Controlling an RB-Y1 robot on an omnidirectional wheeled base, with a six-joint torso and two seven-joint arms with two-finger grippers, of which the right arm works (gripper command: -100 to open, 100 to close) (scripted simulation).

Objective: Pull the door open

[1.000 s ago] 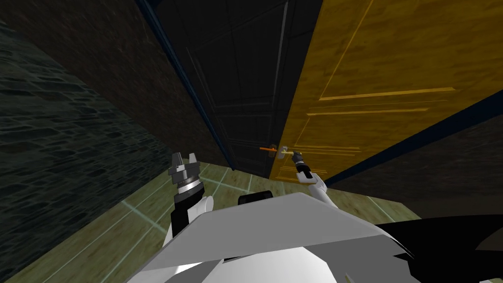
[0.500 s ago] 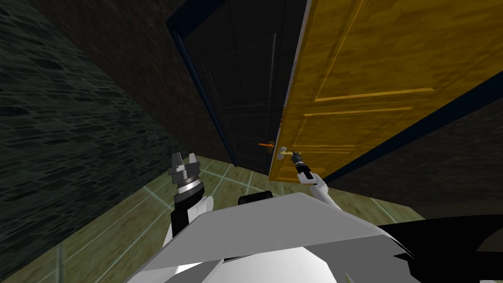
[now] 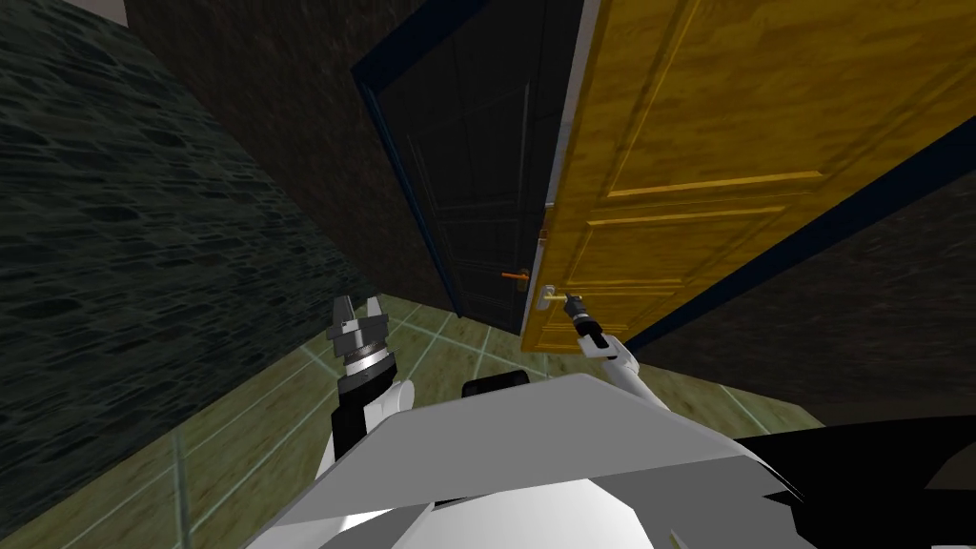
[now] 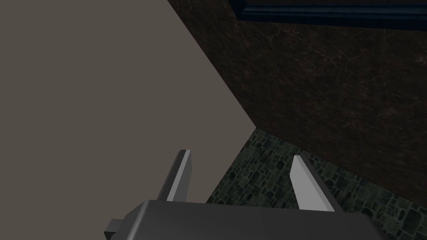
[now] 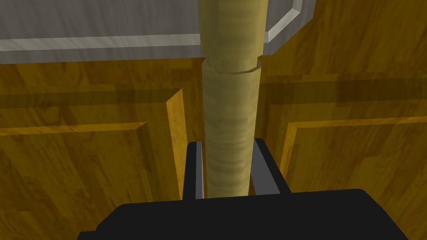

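Note:
An amber wooden panelled door point(image 3: 724, 124) stands partly swung out of its dark blue frame point(image 3: 410, 191). My right gripper point(image 3: 570, 304) is shut on the door's pale yellow lever handle point(image 3: 555, 296). In the right wrist view the handle point(image 5: 230, 125) runs between the two fingers point(image 5: 197, 171), which press its sides, up to a grey plate point(image 5: 104, 29) on the door point(image 5: 83, 166). An orange handle point(image 3: 516, 276) shows past the door's edge, on the dark door leaf beside it. My left gripper point(image 3: 357, 312) is raised at the left, away from the door, open with nothing between its fingers point(image 4: 182, 175).
A dark stone wall point(image 3: 114, 248) runs close along my left, meeting a brown wall point(image 3: 276, 114) beside the frame. Inside the frame is a second, dark panelled door leaf. Green tiled floor point(image 3: 257, 429) lies in front of me. Another brown wall point(image 3: 858, 315) stands right of the door.
The door has swung further out of its frame with my right gripper on the handle; the gap at its edge is wider. The whole view has shifted, so I have moved.

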